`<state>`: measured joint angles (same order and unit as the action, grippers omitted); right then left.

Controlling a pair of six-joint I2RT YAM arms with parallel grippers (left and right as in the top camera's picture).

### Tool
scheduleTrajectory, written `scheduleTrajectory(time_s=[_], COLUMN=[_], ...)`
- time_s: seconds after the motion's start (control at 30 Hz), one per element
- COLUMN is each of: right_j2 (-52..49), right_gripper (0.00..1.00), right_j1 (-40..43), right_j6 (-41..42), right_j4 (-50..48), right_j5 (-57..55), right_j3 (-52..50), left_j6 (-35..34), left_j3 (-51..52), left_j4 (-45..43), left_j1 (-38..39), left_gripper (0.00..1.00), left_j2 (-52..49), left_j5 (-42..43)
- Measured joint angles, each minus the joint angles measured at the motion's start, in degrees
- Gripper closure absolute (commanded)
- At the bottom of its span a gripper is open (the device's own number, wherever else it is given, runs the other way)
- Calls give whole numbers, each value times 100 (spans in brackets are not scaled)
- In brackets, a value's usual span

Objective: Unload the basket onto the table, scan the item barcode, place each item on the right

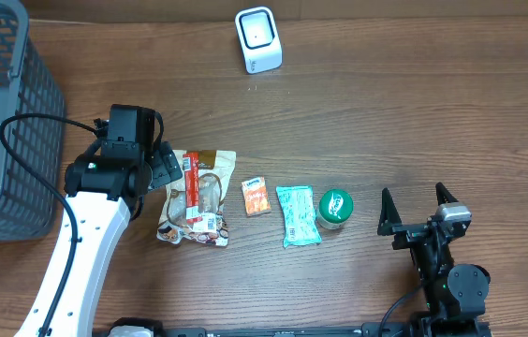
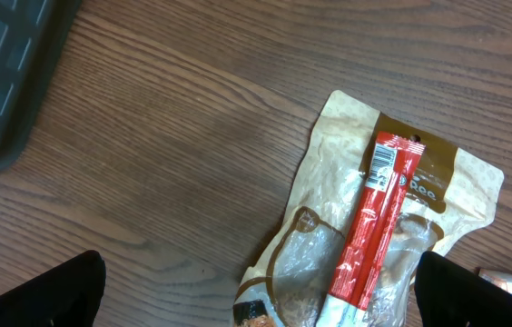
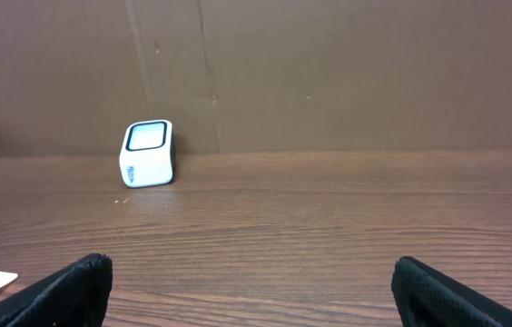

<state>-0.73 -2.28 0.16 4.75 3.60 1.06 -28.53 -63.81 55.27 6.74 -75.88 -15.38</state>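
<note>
A long red snack stick with a white barcode label (image 2: 371, 232) lies on a crinkled tan foil pouch (image 1: 198, 198) on the brown wooden bench (image 1: 386, 103), left of centre in the overhead view. The left gripper (image 1: 165, 167) sits at the pouch's left edge, its jaws spread wide and holding nothing. The right gripper (image 1: 416, 208), at lower right, also has its jaws apart and empty. A small white box-shaped scanner (image 1: 257, 39) stands at the top centre, well apart from the stick.

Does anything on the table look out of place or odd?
The red snack stick lies stacked on the crinkled tan pouch, while the orange packet, teal packet and green-lidded jar sit singly beside it. Nothing looks spilled.
</note>
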Motion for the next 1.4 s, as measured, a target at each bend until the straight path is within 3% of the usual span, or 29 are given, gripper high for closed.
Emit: scheduleTrajectory(time_s=[1.4], right_j2=[0], right_gripper=[0], right_j1=[-2], right_j6=[127], right_j4=[2], right_j5=[4], right_j3=[0], left_j6=[0], left_j3=[0], left_j4=[0], left_j1=[0], left_gripper=[0], left_j2=[0], left_j5=[-11])
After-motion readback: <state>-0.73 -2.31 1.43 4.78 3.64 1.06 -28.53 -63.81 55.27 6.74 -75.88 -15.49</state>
